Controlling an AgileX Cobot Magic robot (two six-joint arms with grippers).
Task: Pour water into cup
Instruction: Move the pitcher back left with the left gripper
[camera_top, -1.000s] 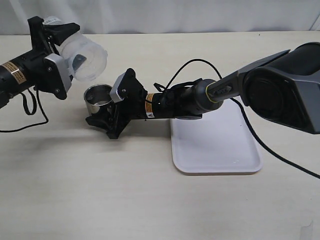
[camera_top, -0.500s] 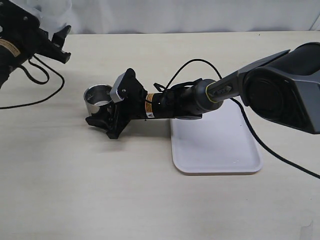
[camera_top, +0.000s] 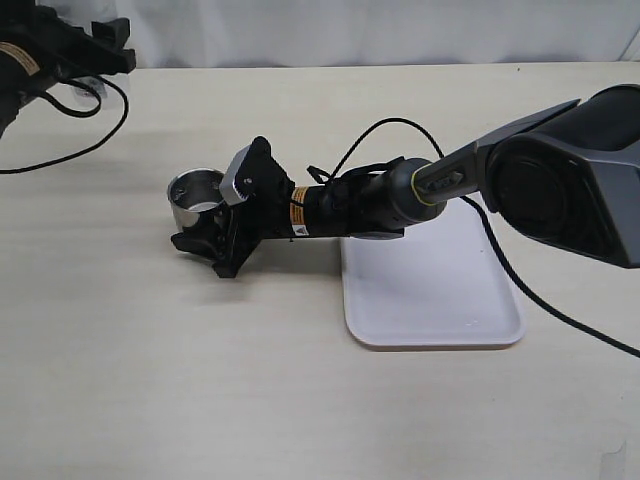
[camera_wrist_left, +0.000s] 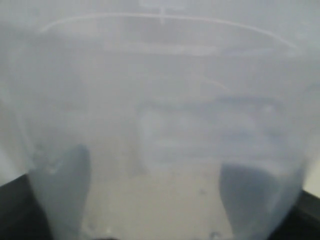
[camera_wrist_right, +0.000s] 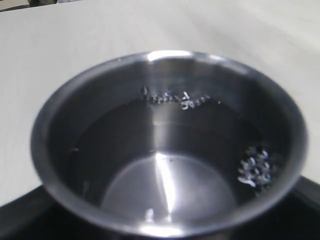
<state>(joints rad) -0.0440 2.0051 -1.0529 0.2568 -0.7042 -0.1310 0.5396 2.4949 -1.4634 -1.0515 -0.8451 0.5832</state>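
Cup (camera_wrist_right: 64, 131) holds shallow water (camera_wrist_right: 200, 142), seemingly with bubbles (camera_wrist_right: 255, 168).

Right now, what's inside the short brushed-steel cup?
The right wrist view shows clear water pooled in the short cylindrical brushed-steel cup, with small bubbles on it and the steel bottom visible through it. The nearest inner wall is hidden behind the cup's own rim.

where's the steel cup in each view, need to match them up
Exterior view: cup left of centre on the table, at the right hand's tip.
Left wrist view: not in it; a translucent container fills the picture.
Right wrist view: cup fills the picture, water inside.
Shared landmark: the right hand's black fingers beside the cup, exterior and right wrist.
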